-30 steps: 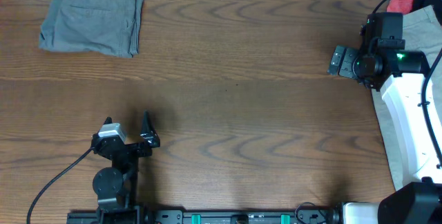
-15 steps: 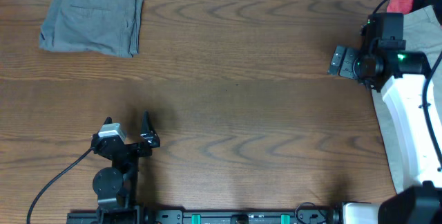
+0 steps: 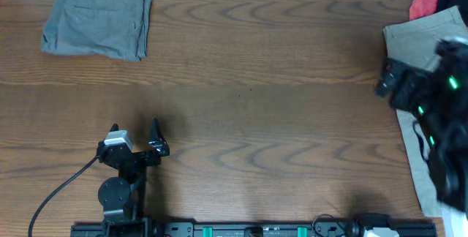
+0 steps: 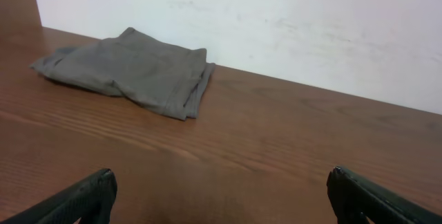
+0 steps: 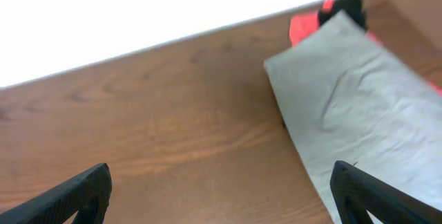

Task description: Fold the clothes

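- Currently the grey shorts [image 3: 96, 19] lie folded at the far left corner of the wood surface [image 3: 256, 83], with nothing touching them.
- Beige shorts [image 3: 418, 38] lie along the right edge. A red cloth [image 3: 424, 5] sits at their far end.
- Left hand [image 3: 157, 139] is at the front left, low over the surface. Its fingers are spread wide and empty, well apart from the grey shorts.
- Right hand [image 3: 389, 83] is blurred in the overhead view, at the beige shorts' inner edge. The wrist view shows its fingers wide apart, gripping nothing.
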